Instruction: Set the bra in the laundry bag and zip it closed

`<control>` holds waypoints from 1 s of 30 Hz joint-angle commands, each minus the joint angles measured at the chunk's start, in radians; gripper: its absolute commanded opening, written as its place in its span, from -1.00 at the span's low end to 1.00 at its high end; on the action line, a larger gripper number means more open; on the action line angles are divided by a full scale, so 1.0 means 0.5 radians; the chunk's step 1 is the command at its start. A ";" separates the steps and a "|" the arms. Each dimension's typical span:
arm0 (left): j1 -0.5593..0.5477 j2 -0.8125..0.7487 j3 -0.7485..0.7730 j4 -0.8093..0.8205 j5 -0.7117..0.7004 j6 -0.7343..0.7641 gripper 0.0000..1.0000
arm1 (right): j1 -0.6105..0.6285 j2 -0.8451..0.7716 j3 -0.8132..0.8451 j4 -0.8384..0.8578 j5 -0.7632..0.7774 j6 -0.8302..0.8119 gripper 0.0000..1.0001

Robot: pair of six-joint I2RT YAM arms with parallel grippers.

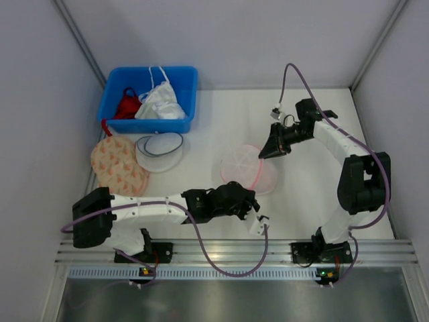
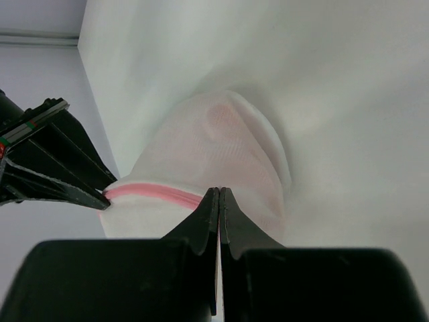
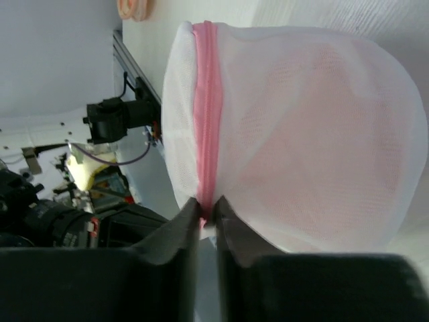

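Observation:
The laundry bag, a round white mesh pouch with a pink zip rim, lies in the middle of the table. The pale salmon-pink bra shows faintly through the mesh, inside the bag. My left gripper is at the bag's near edge. In the left wrist view the left gripper is shut tight at the pink rim, pinching the bag's edge. My right gripper is at the bag's far right edge. In the right wrist view the right gripper is shut on the end of the pink zip.
A blue bin at the back left holds a red garment and a white garment. A beige orange-patterned pouch and a dark-rimmed mesh disc lie in front of it. Grey walls stand on both sides.

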 commanded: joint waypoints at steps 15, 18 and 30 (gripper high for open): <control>-0.026 0.222 0.350 -0.009 -0.067 -0.226 -1.00 | -0.099 -0.311 -0.130 -0.179 0.002 -0.165 0.02; -0.013 0.271 0.402 0.009 -0.079 -0.193 -1.00 | -0.078 -0.302 -0.234 -0.146 -0.032 -0.165 0.03; 0.030 0.296 0.482 -0.006 -0.043 -0.168 -1.00 | 0.067 -0.195 -0.210 -0.047 -0.047 -0.141 -0.97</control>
